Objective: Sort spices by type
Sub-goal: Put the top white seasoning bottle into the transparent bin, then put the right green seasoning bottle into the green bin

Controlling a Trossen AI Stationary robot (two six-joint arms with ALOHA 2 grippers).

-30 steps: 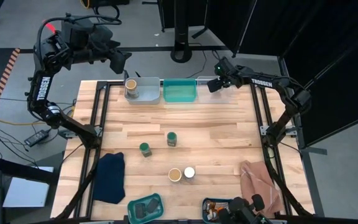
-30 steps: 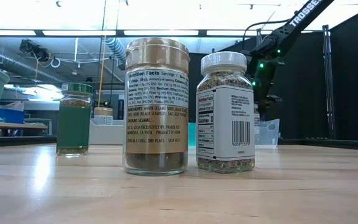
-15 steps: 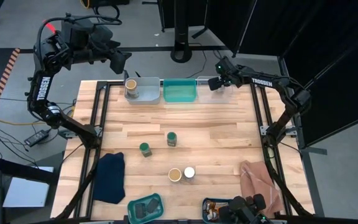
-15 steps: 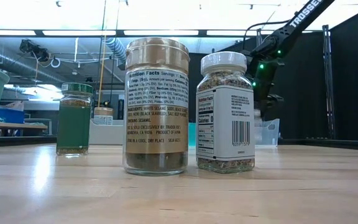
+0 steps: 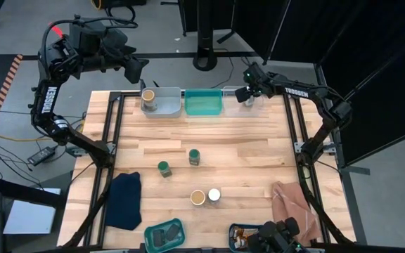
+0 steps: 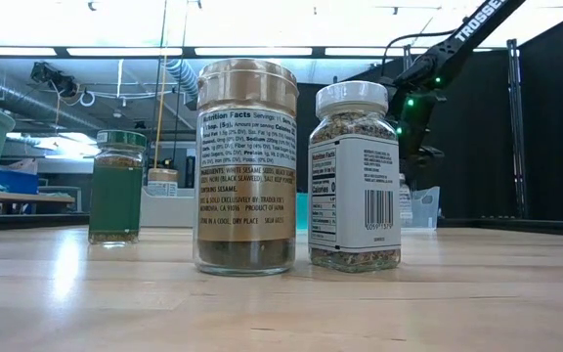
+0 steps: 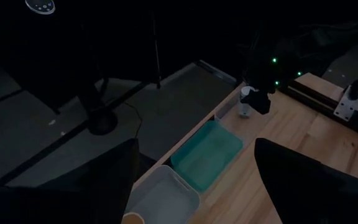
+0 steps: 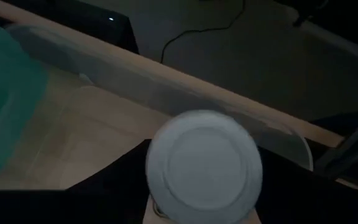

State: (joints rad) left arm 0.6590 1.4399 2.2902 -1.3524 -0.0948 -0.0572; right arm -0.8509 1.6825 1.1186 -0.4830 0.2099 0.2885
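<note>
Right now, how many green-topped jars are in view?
2, both standing mid-table: one green-topped jar nearer the far bins, the other just left and nearer. None looks hidden.

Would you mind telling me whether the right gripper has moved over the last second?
Barely: in the high view the right gripper stays over the clear bin beside the teal bin.
</note>
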